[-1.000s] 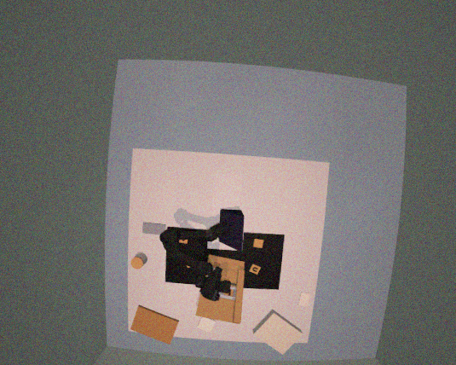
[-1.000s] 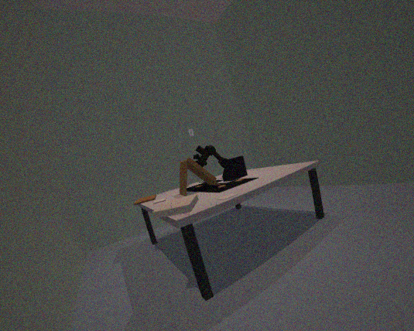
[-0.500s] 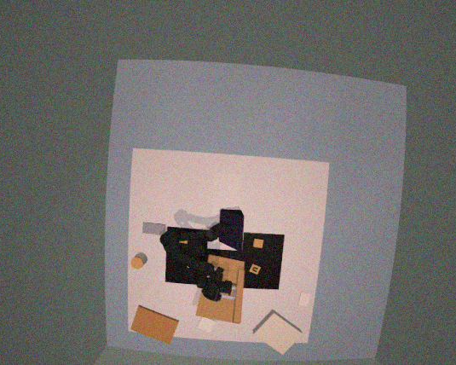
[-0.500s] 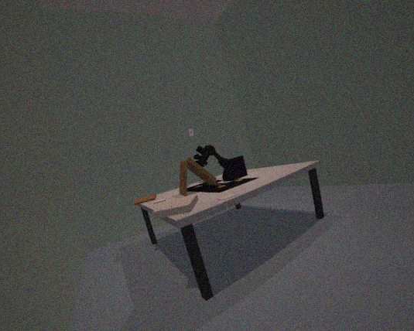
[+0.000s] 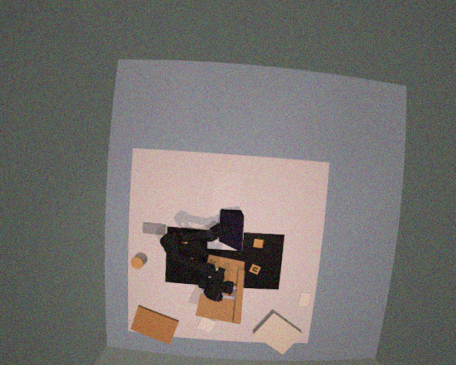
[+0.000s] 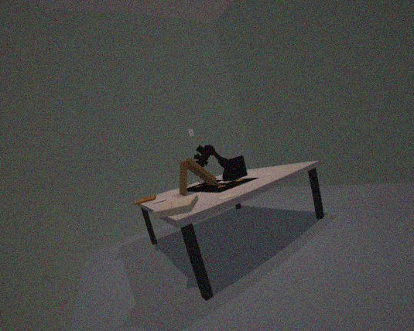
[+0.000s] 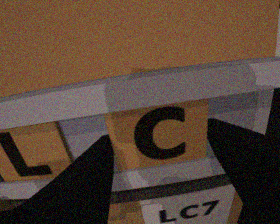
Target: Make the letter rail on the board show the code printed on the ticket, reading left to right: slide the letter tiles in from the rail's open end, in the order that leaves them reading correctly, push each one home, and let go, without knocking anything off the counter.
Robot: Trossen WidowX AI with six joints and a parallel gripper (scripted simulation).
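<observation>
The wooden board (image 5: 218, 308) (image 6: 200, 171) (image 7: 141, 40) slopes up on the counter and carries the pale letter rail (image 7: 46, 109). My gripper (image 7: 159, 133) is shut on the C tile (image 7: 161, 146), which stands upright between the rail's lips in the wrist view. The L tile (image 7: 28, 152) is in the rail to its left, with a gap between them. The ticket (image 7: 188, 210) below the rail shows LC7. A tile with a dark letter (image 5: 255, 269) and a tile with no readable letter (image 5: 258, 243) lie away from the board. The arm hides part of the rail from above.
The loose tiles lie on a black mat (image 5: 268, 279), with small orange parts under the arm. A brown slab (image 5: 155, 325), a beige block (image 5: 279, 333) and pale cards (image 5: 206, 324) (image 5: 304, 299) are near the edges. An orange cylinder (image 5: 138, 262) and a grey block (image 5: 153, 228) are left.
</observation>
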